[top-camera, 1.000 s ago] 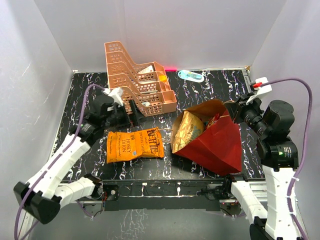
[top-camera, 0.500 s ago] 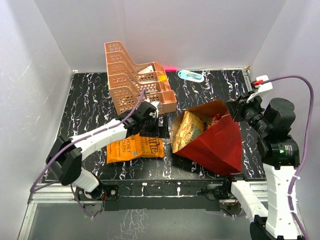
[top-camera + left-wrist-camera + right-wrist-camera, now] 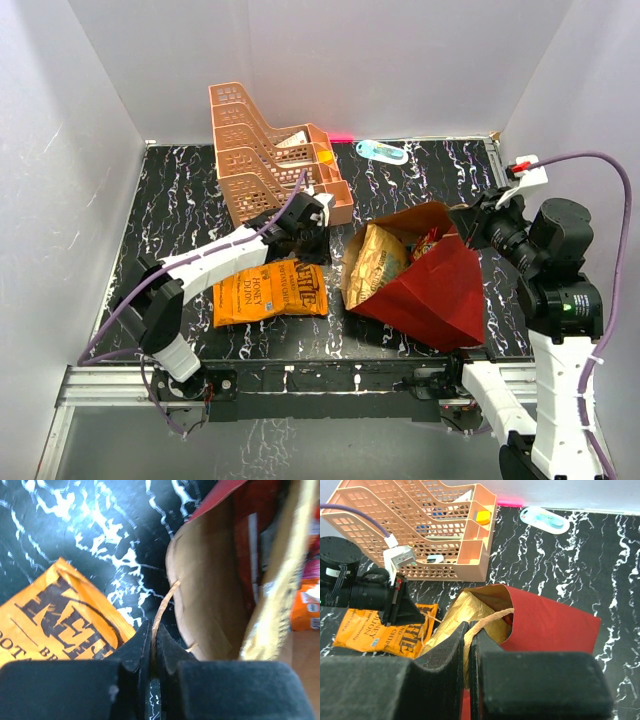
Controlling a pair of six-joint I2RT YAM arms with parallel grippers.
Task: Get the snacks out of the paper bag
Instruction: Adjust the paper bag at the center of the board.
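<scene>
The red paper bag lies on its side with its mouth facing left. A tan-gold chip bag fills the mouth, and red and orange packets show deeper inside. A big orange chip bag lies flat on the table left of the paper bag. My left gripper is shut on the thin twine handle at the mouth's near-left rim. My right gripper is shut on the other twine handle at the bag's upper rim, holding the mouth up.
A peach tiered rack stands at the back, just behind my left gripper. A small blue-green flat pack lies by the back wall. Black marbled tabletop shows to the left of the chip bag.
My left arm swung from the table's left side over to the bag's mouth. Its jaws went from wide open to shut on the twine handle. The right arm hardly moved.
</scene>
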